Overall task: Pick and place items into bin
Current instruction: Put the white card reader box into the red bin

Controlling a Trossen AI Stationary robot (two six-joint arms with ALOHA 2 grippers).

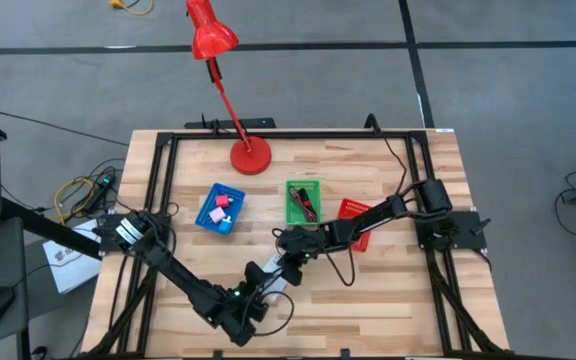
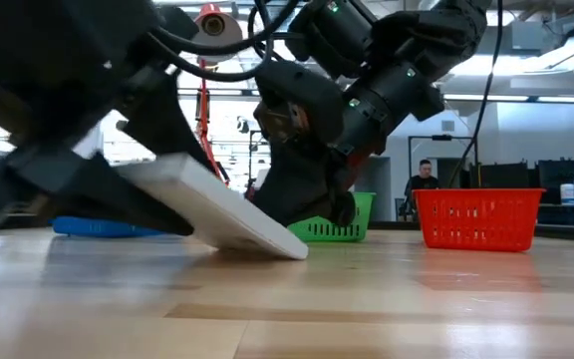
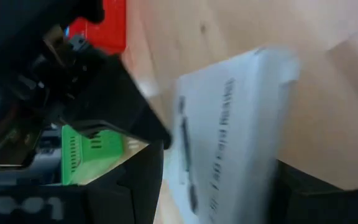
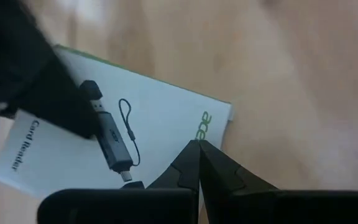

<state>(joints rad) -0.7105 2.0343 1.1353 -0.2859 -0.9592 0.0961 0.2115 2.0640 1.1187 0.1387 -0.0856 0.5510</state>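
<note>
The left gripper (image 2: 182, 214) was part open around the white card (image 2: 222, 204), one edge tilted onto the table (image 2: 387, 299) near the front centre. The right gripper (image 4: 199, 163) had its fingers pressed together, tips at the card's edge. Print read "acer" and "Card Reader".

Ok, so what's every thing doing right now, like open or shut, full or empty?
white box, tilted, one edge on the table.
left gripper, part open around the white box.
right gripper, shut, tip at the box's edge.
blue bin, holds pink cubes.
green bin, holds a dark cable.
red bin, upright, looks empty.
</note>
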